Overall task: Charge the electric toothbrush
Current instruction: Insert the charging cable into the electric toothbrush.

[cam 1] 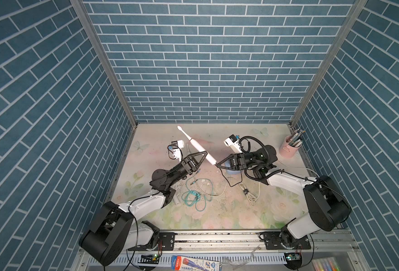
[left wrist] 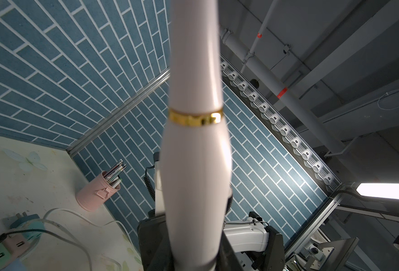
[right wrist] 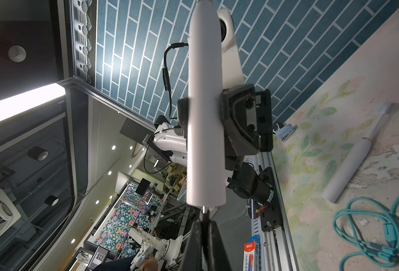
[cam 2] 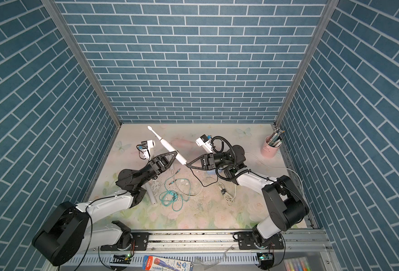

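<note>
Toothbrush: the electric toothbrush (cam 1: 197,145) is up off the tabletop (cam 1: 217,215), mid-scene, slanted with the brush head to the far left and the base to the near right. My read is that the angle turns the base toward the incoming plug
Left claw: the left claw (cam 1: 204,154) is clamped on the lower handle, jaws only as far apart as the handle is thick. In the right wrist view its pads (right wrist: 238,122) sit either side of the white body
Right claw: the right claw (cam 1: 217,165) is pinched together on the plug end of the black cable (cam 1: 224,178), its tip right at the toothbrush base
Plug: a small metal tip (right wrist: 202,209) meets the base, but I can't tell whether it's seated
Why two arms: one steadies the handle while the other feeds the plug, so this looks like the insertion step
Cable: it drops from the claw in a loop to the tabletop, slack, nothing tugging
Power strip: the power strip (left wrist: 17,237) lies under the right arm
Bystanders: a second toothbrush (cam 2: 150,192) and a teal cable (cam 1: 195,196) lie near the left arm, and neither claw touches them
</note>
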